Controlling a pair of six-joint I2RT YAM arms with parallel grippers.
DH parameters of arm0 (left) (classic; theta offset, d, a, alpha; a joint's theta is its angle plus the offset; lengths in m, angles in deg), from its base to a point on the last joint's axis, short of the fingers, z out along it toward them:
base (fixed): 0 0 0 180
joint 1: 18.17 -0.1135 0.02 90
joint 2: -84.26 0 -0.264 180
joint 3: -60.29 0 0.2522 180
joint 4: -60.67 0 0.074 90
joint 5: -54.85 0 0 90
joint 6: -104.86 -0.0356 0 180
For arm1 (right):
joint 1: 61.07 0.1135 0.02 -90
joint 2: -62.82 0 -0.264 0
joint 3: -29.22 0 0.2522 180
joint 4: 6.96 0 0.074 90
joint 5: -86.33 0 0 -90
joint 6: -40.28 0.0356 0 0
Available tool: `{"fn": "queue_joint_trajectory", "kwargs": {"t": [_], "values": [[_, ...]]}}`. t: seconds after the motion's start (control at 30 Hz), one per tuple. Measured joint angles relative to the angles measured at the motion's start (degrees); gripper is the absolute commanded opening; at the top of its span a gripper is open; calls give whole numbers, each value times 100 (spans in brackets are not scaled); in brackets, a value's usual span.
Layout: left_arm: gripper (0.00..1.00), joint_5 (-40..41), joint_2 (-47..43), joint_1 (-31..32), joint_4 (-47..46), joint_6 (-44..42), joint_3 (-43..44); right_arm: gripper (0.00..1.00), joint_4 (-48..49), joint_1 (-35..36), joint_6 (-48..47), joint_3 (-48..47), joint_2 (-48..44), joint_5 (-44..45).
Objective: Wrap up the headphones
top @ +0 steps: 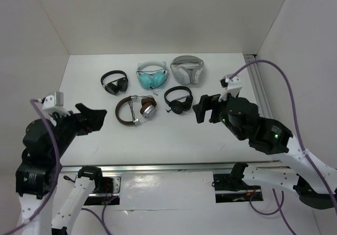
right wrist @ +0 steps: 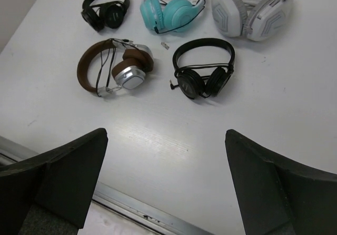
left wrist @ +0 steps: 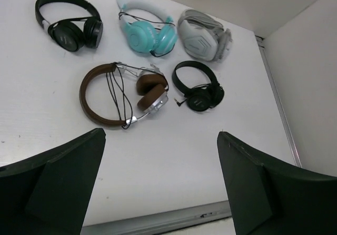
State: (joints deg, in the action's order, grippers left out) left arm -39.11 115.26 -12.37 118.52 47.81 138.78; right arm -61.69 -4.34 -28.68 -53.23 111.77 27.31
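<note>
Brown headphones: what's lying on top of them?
Thin black cable strands cross the headband loop of the headphones. Whether the strands also pass underneath is hidden.

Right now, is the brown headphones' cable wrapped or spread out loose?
Wrapped: the black cable loops across the headband of the brown headphones; none trails loose.
</note>
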Motion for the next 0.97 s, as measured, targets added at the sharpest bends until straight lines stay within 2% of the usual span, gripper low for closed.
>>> {"fn": "queue_joint_trajectory", "kwargs": {"t": [0.17, 0.33, 0.63, 0.97], "values": [[100, -31, -673, 2, 970, -278, 424, 100, -691, 2, 44, -855, -291, 68], [100, 170, -1244, 11, 1683, -304, 612, 100, -1320, 0, 219, -1001, -946, 7], [100, 282, -1626, 155, 1963, -271, -555, 100, -2070, -140, 509, -955, -1740, -142], [100, 417, -1628, 238, 2002, -254, -570, 100, -2337, -389, 487, -885, -1740, -225]]}}
